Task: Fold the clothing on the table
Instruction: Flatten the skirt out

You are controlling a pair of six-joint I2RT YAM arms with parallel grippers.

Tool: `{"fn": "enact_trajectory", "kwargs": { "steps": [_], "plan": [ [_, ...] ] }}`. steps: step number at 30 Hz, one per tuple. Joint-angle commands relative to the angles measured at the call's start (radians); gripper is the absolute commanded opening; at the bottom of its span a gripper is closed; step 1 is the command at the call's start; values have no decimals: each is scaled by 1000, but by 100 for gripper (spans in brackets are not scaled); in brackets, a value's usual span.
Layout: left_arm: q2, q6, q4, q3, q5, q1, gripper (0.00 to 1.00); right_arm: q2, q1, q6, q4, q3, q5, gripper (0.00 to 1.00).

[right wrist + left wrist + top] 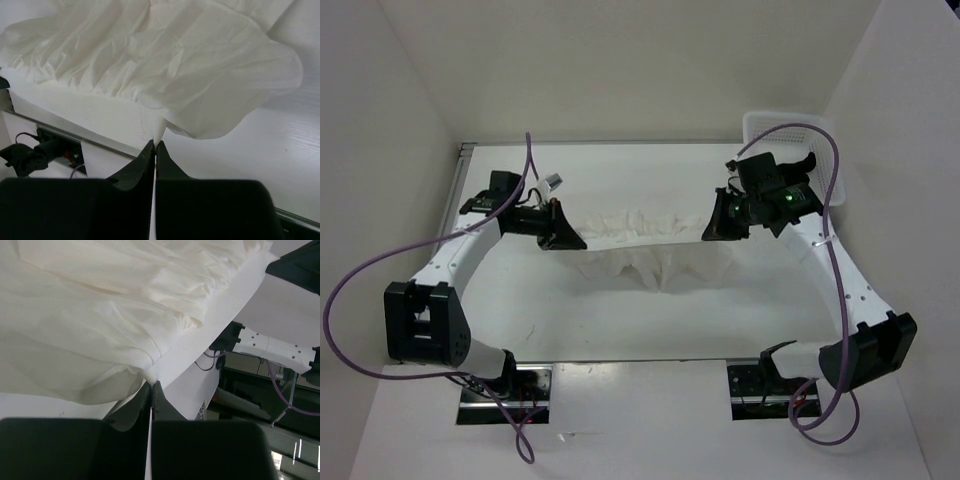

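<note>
The clothing hangs stretched between the two grippers above the middle of the table. Its top edge is drawn into a band and its lower part sags in wrinkled folds toward the surface; whether the hem touches the table cannot be told. The left gripper has its jaws pressed together on a small corner of fabric, and the right gripper pinches an equally small tip at the opposite end. Judged risk 1, slip: each grip takes only a point of thin, soft cloth, so an outward pull or a quick swing is likely to draw a corner out and drop that side. Judged risk 2, skew: if the arms travel at unequal speed or height, the band twists and the fold line lands crooked. Judged risk 3, bunching: the slack middle gathers in pleats, and laid down without tension it would probably set in creases rather than flat. Judged risk 4, collision: the right arm works just beside the basket at the far right corner, so a wide backward sweep could knock it. The basket is the only container in view; a black item can be made out in its visible part, and its near side is hidden behind the right arm
</note>
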Motion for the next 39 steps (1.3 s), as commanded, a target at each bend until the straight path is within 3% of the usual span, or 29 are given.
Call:
{"fn": "enact_trajectory", "kwargs": {
  "steps": [1, 7, 12, 15, 18, 20, 24, 26, 27, 28, 31, 34, 39],
  "plan": [
    [-37, 76, -72, -80, -11, 8, 0, -26, 0, -35, -51, -49, 85, 0],
    [180, 40, 103, -65, -32, 8, 0, 131, -14, -13, 144, -76, 116, 0],
    [473, 31, 131, 201, -80, 8, 0, 385, -115, -35, 250, 81, 142, 0],
    [596, 31, 93, 447, -97, 8, 0, 504, -187, -56, 269, 266, 131, 0],
    [683, -9, 44, 710, -106, 27, 0, 619, -246, -65, 197, 563, 104, 0],
    [722, -48, 24, 848, -106, 43, 0, 652, -269, -65, 186, 656, 94, 0],
    [848, -105, -2, 1277, -72, 90, 0, 758, -299, -75, 103, 1026, 130, 0],
    [872, -160, 34, 1378, -63, 100, 0, 803, -310, -85, 42, 1176, 130, 0],
    [857, -192, 86, 1351, -63, 125, 0, 850, -319, -85, 26, 1324, 130, 0],
    [857, -211, 126, 1342, -81, 136, 0, 850, -320, -76, 26, 1359, 121, 0],
    [857, -234, 135, 1363, -112, 149, 0, 850, -333, -76, 59, 1347, 99, 0],
    [857, -202, 184, 1296, -150, 149, 0, 875, -333, -85, 37, 1276, 61, 0],
    [725, -128, 397, 911, -319, 110, 0, 843, -286, -105, 147, 964, 51, 0]
  ]
}}
